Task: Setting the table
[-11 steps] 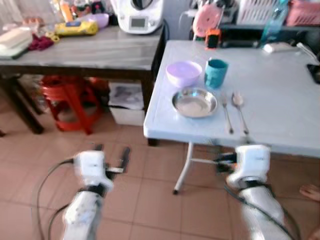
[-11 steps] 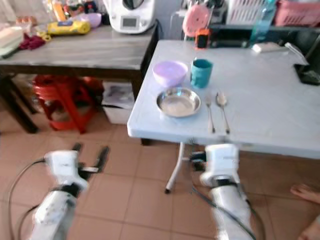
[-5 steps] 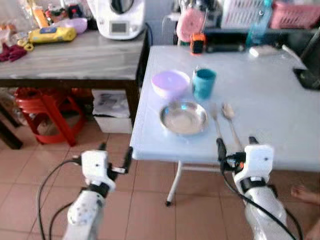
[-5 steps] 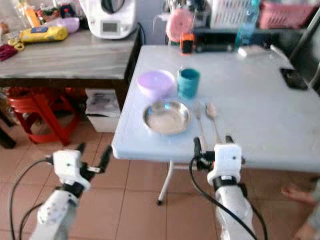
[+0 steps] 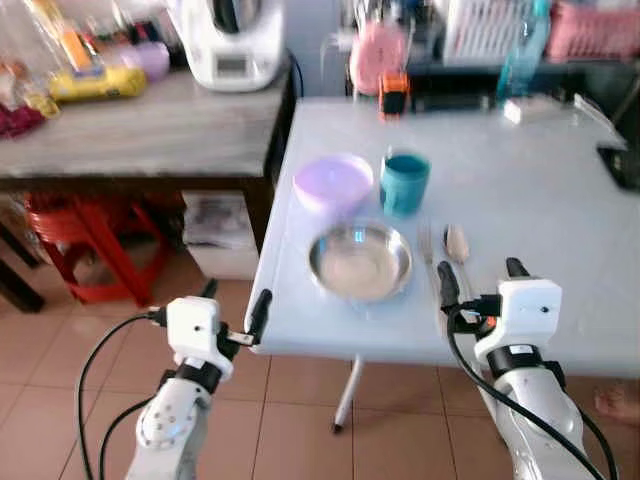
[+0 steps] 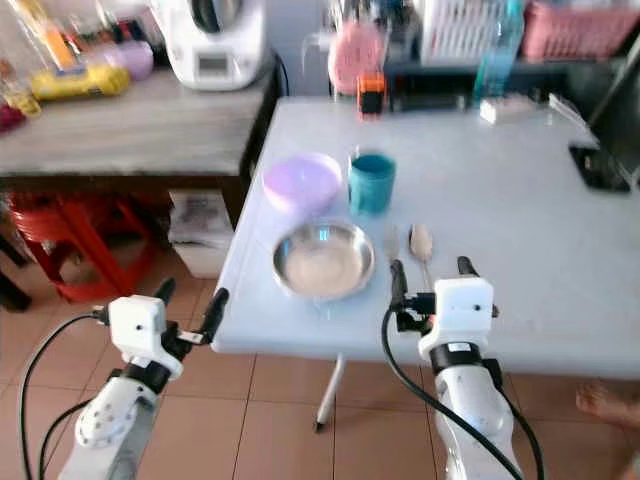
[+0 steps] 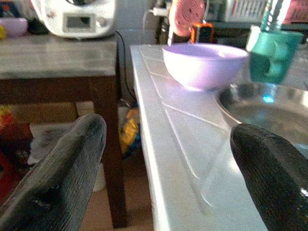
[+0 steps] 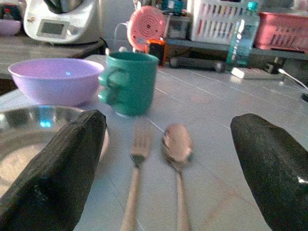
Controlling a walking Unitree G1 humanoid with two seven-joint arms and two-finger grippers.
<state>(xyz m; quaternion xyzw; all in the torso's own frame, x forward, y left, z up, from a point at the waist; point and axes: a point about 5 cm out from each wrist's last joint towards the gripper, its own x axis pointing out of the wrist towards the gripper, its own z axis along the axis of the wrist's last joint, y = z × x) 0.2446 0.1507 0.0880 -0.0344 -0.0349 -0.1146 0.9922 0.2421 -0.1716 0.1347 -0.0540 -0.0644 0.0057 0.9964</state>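
Observation:
A white folding table (image 5: 560, 210) carries a purple bowl (image 5: 333, 183), a teal mug (image 5: 405, 182), a steel plate (image 5: 360, 262), a fork (image 5: 427, 250) and a spoon (image 5: 457, 243) side by side. My right gripper (image 5: 480, 278) is open and empty at the table's front edge, just short of the fork (image 8: 134, 187) and spoon (image 8: 175, 149). My left gripper (image 5: 235, 300) is open and empty at the table's left front corner (image 7: 163, 144). Along it, the left wrist view has the bowl (image 7: 204, 64) and the plate (image 7: 269, 108).
A wooden side table (image 5: 150, 140) with a white appliance (image 5: 232, 40) stands to the left, a red stool (image 5: 80, 230) and a box (image 5: 215, 230) beneath it. A pink fan (image 5: 375, 55), basket and bottle (image 5: 525, 45) line the back. A person's foot (image 5: 620, 402) is at lower right.
The camera has come closer to the white table. Both grippers have risen, and the right one now sits at the table's front edge by the fork and spoon.

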